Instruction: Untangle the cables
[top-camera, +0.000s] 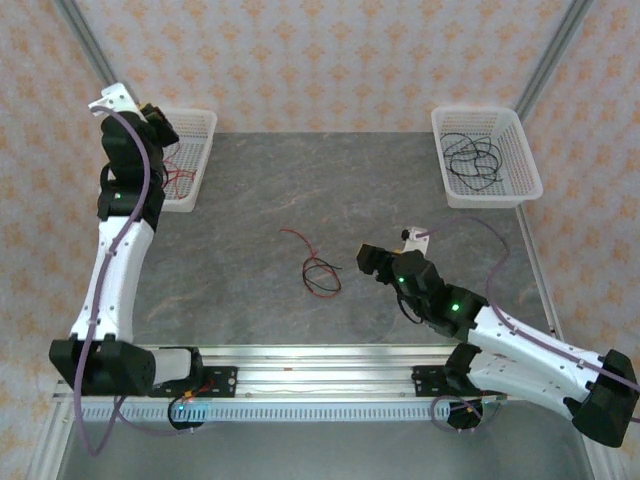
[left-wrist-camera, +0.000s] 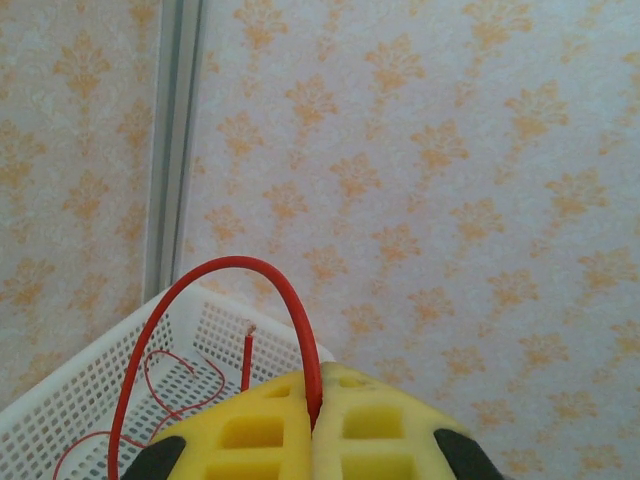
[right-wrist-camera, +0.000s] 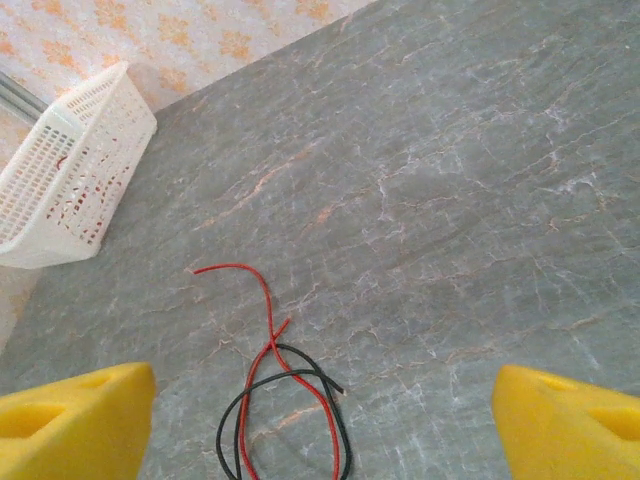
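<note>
A red cable (right-wrist-camera: 264, 300) and a black cable (right-wrist-camera: 232, 425) lie looped through each other on the grey table, seen in the top view as a small tangle (top-camera: 320, 275). My right gripper (top-camera: 372, 262) hovers just right of that tangle, open, its yellow jaws spread wide with the cables lying low between them in the right wrist view (right-wrist-camera: 320, 410). My left gripper (top-camera: 160, 125) is raised over the left basket (top-camera: 195, 150) and is shut on another red cable (left-wrist-camera: 230, 262), which arches up out of the pads (left-wrist-camera: 360, 420) and down into the basket (left-wrist-camera: 90, 400).
More red cables (top-camera: 178, 178) lie in the left basket. A white basket (top-camera: 530, 170) at the back right holds black cables (top-camera: 472, 155). Papered walls and metal frame posts close in the back and sides.
</note>
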